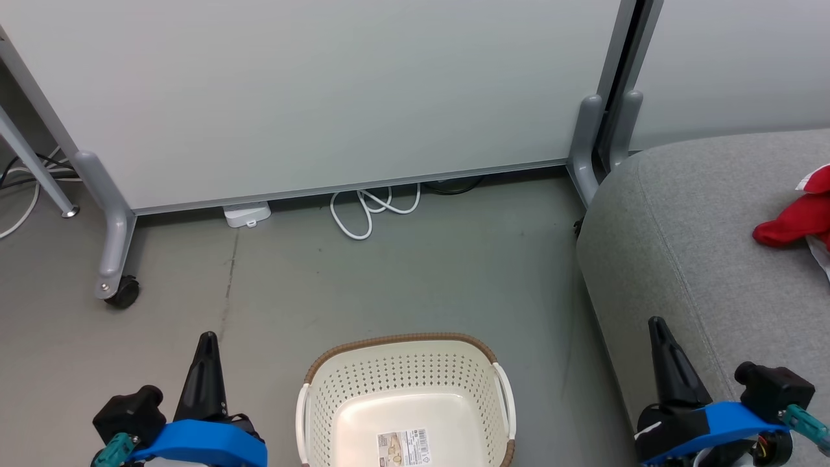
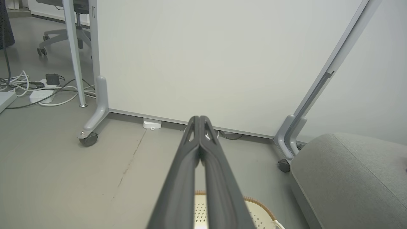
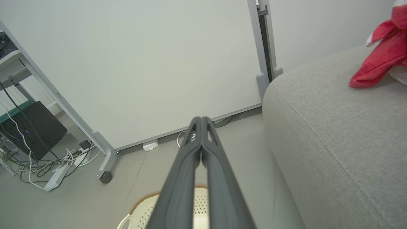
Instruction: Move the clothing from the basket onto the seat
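Left fingers (image 2: 184,178), right fingers (image 3: 182,178) pressed together — head view shows basket (image 1: 402,338) label (image 1: 403,447); right wrist, clothing (image 3: 378,63) on seat (image 3: 334,143).

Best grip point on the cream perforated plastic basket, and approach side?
Probably the white side handle on the robot's right, from above: it bows out from the brown woven-look rim, and the basket stands upright, mouth up.

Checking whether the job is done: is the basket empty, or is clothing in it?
Empty in the part shown: the basket shows a bare bottom and paper label; red clothing lies on the seat.
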Controlling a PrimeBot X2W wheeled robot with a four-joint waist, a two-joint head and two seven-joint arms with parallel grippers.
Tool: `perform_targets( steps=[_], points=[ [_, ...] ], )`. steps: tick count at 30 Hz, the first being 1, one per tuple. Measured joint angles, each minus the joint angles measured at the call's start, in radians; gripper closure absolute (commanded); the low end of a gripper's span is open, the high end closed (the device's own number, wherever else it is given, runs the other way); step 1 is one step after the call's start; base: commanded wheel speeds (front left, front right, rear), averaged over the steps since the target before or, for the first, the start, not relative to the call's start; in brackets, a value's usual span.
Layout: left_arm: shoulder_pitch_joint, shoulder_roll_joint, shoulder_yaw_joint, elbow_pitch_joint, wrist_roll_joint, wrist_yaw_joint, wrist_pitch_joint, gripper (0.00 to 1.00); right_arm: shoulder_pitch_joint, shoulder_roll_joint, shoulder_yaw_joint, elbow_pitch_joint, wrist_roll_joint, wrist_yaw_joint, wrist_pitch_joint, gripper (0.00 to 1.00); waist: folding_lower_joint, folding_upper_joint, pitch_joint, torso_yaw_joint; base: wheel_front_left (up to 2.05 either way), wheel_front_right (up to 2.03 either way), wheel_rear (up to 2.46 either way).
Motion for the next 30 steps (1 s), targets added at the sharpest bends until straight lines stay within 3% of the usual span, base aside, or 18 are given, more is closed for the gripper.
perform_targets(
  steps=[30],
  points=[
    [-0.027, 0.000, 0.042, -0.013, -0.476, -0.013, 0.114, 1.00, -0.010, 0.000, -0.039, -0.010, 0.458, 0.000, 0.117, 1.00, 0.0000, 0.0000, -0.004, -0.014, 0.00, 0.00, 0.00]
  ],
)
